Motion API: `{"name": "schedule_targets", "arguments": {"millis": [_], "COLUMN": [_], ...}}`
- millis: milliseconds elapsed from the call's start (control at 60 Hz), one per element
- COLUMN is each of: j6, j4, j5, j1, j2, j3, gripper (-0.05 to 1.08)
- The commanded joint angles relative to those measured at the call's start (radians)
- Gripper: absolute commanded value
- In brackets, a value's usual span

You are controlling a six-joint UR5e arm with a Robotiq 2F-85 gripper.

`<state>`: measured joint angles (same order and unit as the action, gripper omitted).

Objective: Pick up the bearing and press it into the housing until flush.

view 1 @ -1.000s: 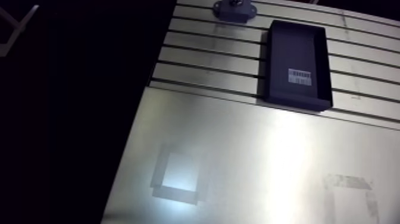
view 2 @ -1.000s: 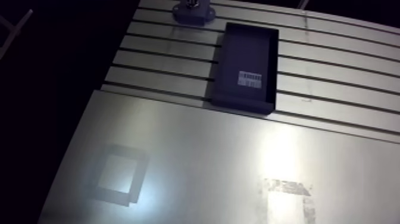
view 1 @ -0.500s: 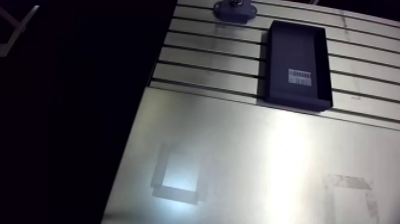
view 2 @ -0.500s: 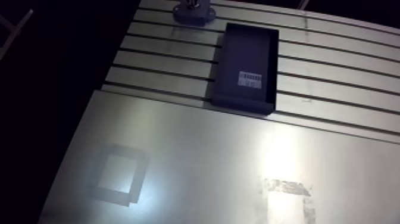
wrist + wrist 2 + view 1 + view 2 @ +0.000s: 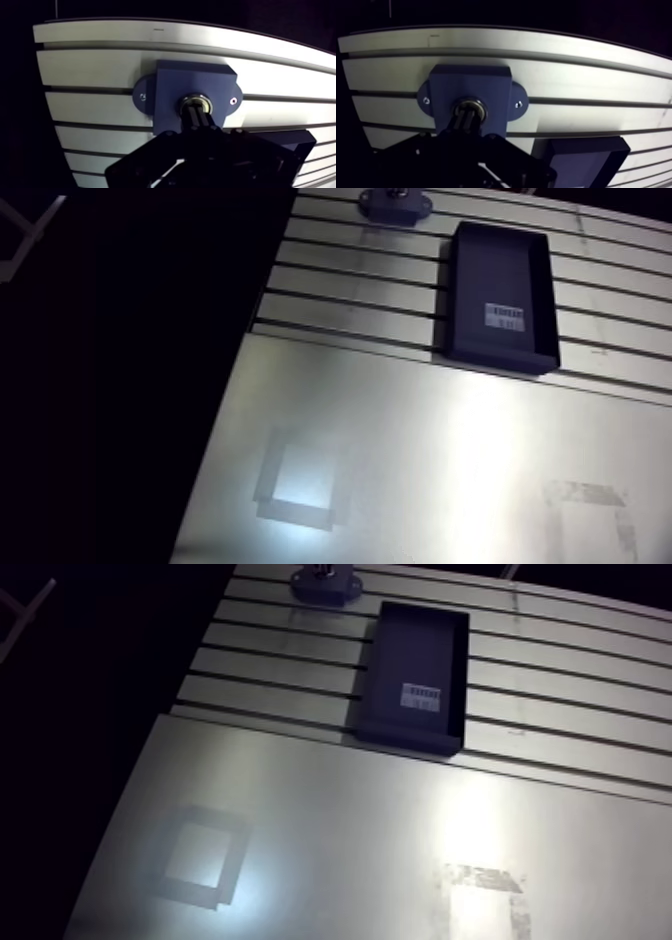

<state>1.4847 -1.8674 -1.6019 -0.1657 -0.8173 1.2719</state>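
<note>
**Bearing seated in the housing bore, closed fingers at its face**

Bearing shows in the wrist view as a bright metal ring in the round bore at the middle of the blue housing. It lies directly ahead of the gripper, at the very tips of the fingers, which cover its near edge. The rest of the ring shows around and beyond them. Whether its face is level with the housing cannot be told.

The fingers stand together as one narrow dark column, with only a thin line between them. The column is narrower than the ring, so they grip nothing between them; their tips meet the bearing's face or sit just above it, and contact cannot be confirmed.

The housing sits on the slotted table, with one screw in each side flange. A dark tray lies just beside it; in the arm view the tray carries a small white label. Nearer the camera a smooth metal plate covers the table, marked with two squares of tape.
</note>
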Motion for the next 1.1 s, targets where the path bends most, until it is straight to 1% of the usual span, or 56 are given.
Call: {"name": "schedule_targets", "arguments": {"millis": [17,1100], "j6": [0.001,0.002], "j4": [0.0,-0.002], "j5": [0.0,0.0], "j1": [-0.002,0.0], "j2": [0.0,0.007], "j3": [-0.001,0.002], "gripper": [1.08,1.08]}}
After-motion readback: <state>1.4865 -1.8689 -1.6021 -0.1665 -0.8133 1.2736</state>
